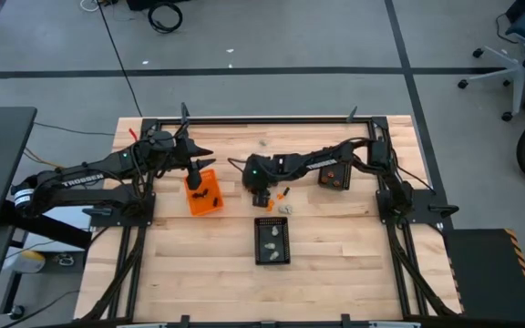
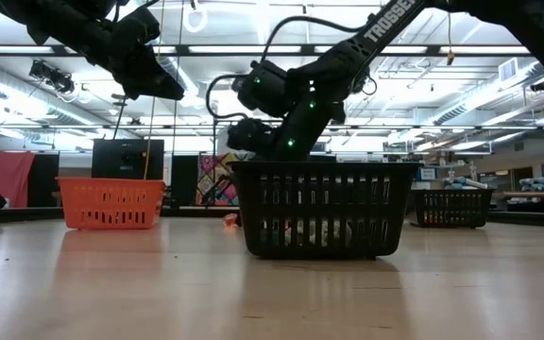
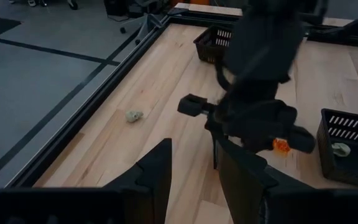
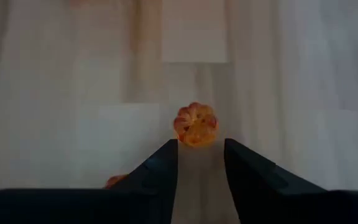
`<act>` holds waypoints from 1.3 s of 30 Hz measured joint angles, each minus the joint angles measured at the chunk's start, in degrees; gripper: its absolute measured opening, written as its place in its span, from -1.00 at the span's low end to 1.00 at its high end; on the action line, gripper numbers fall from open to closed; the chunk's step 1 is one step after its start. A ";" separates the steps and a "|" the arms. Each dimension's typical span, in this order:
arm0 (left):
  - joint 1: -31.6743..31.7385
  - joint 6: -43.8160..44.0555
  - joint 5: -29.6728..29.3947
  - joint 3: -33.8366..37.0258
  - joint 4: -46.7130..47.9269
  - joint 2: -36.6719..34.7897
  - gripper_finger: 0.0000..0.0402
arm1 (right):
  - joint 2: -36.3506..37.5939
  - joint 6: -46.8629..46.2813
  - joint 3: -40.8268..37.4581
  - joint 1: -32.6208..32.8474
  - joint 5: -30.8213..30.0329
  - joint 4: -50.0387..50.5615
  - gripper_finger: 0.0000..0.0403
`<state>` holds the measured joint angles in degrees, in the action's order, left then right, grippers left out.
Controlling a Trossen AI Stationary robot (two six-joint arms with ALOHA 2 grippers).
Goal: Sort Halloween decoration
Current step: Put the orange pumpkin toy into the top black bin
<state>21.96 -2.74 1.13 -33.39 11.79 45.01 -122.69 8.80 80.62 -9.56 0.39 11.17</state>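
The decoration pieces are tiny. An orange pumpkin piece point(image 4: 196, 124) lies on the table just beyond my right gripper's point(image 4: 201, 149) open fingertips; a second orange piece point(image 4: 114, 180) lies beside it. In the high view my right gripper point(image 1: 262, 194) points down at mid-table next to these orange pieces point(image 1: 282, 193). Black pieces lie in the orange bin point(image 1: 204, 194), and pale pieces lie in the near black mesh bin point(image 1: 272, 240). My left gripper point(image 1: 194, 173) hangs open and empty over the orange bin's far end. One pale piece point(image 3: 133, 116) lies alone near the far edge.
A second black mesh bin point(image 1: 334, 175) sits under my right arm toward the table's right. The low view shows the near black bin point(image 2: 324, 208) in front, hiding my right gripper's tips. Bare wood lies along the near edge and at the left.
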 joint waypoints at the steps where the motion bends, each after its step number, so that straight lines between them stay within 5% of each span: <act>1: -0.01 0.00 0.00 0.00 0.00 0.00 -0.34 | 0.00 0.28 0.00 0.40 -2.07 -0.34 -0.32; 4: -0.02 0.00 0.00 0.00 0.00 0.00 -0.34 | 0.00 0.43 0.00 1.15 -5.44 -1.38 -0.28; 21: -0.02 0.04 0.00 0.00 0.04 0.00 -0.34 | -1.97 -2.30 0.09 1.31 -3.77 -10.13 0.14; 28: -0.02 0.04 0.00 0.02 0.09 0.00 -0.34 | -1.97 -3.31 0.01 1.30 -3.58 -6.86 0.00; 39: -0.02 0.04 0.00 0.02 0.04 0.00 -0.34 | -1.91 -2.80 0.04 1.22 -3.76 -6.16 -0.50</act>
<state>21.93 -2.70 1.13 -33.36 11.83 45.01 -124.60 6.00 80.66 -8.34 -3.38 5.01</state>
